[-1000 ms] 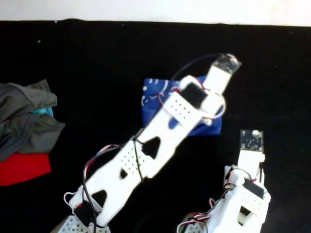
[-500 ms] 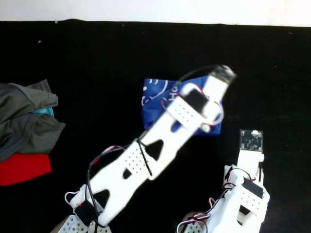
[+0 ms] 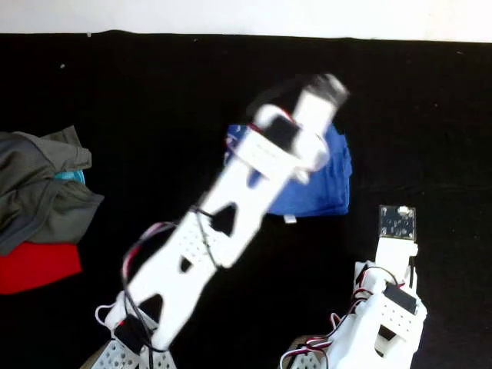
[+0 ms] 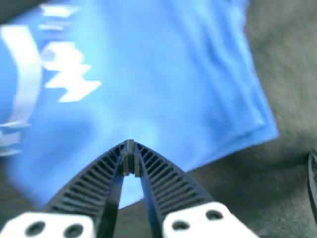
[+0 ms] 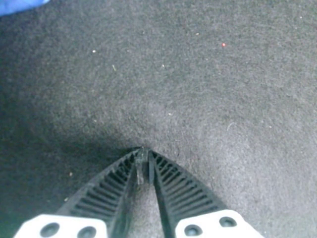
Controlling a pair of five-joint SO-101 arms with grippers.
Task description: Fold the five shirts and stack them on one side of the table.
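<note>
A folded blue shirt (image 3: pixel 319 181) with white print lies at the middle of the black table (image 3: pixel 154 84). The left arm (image 3: pixel 231 207) stretches diagonally over it from the near left. In the left wrist view my left gripper (image 4: pixel 130 157) is shut, empty, and hovers just over the blue shirt (image 4: pixel 148 74). The right arm (image 3: pixel 388 307) rests at the near right. Its gripper (image 5: pixel 143 163) is shut over bare cloth, with a blue shirt corner (image 5: pixel 20 5) just in sight.
A loose pile sits at the table's left edge: a grey shirt (image 3: pixel 38 192), a bit of teal fabric (image 3: pixel 71 177) and a red shirt (image 3: pixel 34 267). A white wall strip (image 3: pixel 246 15) runs behind the far edge.
The left arm has swung left and toward the far side over the blue shirt, uncovering more of its right part. The right arm has stayed still.
</note>
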